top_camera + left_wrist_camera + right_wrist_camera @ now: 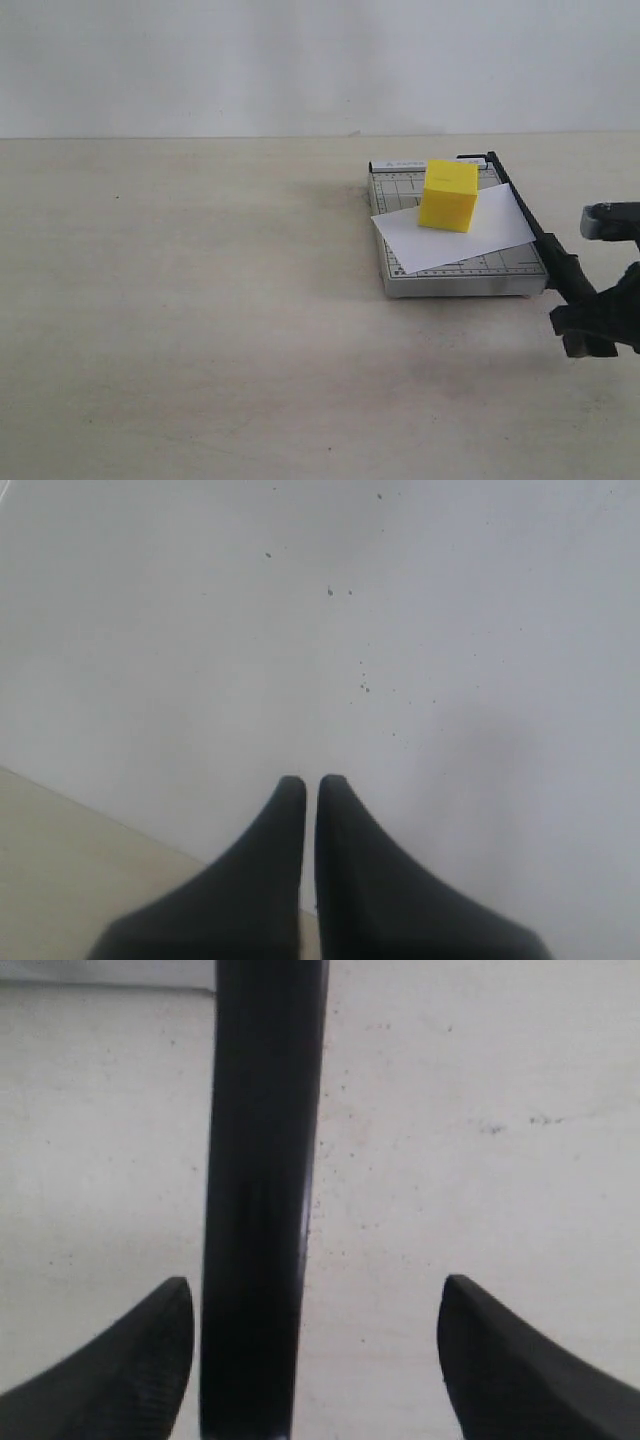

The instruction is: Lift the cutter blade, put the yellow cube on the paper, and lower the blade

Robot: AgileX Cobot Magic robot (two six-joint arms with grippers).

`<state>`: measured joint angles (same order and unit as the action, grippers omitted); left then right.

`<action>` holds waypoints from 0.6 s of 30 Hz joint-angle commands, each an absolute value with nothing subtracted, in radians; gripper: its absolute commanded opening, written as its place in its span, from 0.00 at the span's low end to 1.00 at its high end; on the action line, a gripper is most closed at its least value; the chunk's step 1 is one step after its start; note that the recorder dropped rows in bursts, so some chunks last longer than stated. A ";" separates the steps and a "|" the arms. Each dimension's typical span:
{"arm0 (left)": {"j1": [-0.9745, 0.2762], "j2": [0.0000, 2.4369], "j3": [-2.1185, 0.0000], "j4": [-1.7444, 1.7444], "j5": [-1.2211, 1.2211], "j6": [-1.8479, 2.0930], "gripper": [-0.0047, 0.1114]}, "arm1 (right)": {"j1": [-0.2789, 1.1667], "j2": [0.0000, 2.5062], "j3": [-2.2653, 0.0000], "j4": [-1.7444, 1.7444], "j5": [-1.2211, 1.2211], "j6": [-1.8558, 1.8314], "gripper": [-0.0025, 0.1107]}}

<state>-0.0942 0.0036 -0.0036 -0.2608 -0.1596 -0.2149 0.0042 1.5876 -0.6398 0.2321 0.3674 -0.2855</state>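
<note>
The yellow cube [449,195] rests on the white paper [430,242], which lies askew on the grey trimmer base [465,280]. The cutter blade [528,218] runs low along the base's right edge. Its thick black handle [566,272] sticks out past the front corner. My right gripper [590,325] is at the end of that handle. In the right wrist view it [317,1285] stands open, and the handle [260,1210] passes between the fingers, close beside one finger [150,1350]. My left gripper [305,782] is shut on nothing, facing a pale wall, and is out of the exterior view.
The trimmer sits on a beige table [200,320] at the right, with a white wall [300,60] behind. A grey part of the right arm [610,220] shows at the right edge of the exterior view.
</note>
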 commanded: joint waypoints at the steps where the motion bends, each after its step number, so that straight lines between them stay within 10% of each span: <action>1: -0.091 0.000 0.000 -0.265 -0.164 -0.208 0.08 | 0.000 1.458 -0.640 0.232 0.326 -0.299 0.61; 7: -0.091 0.000 0.000 -0.265 -0.164 -0.208 0.08 | 0.000 1.162 -0.640 0.412 0.322 -0.421 0.54; 14: -0.091 0.000 0.000 -0.265 -0.164 -0.208 0.08 | 0.000 0.739 -0.566 0.939 0.311 -0.919 0.05; 18: -0.091 0.000 0.000 -0.265 -0.164 -0.208 0.08 | 0.000 0.472 -0.387 1.054 0.315 -0.986 0.02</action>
<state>-0.0942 0.0036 -0.0036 -0.2608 -0.1596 -0.2149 0.0027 0.5876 -0.4702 0.9903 0.3128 -0.9459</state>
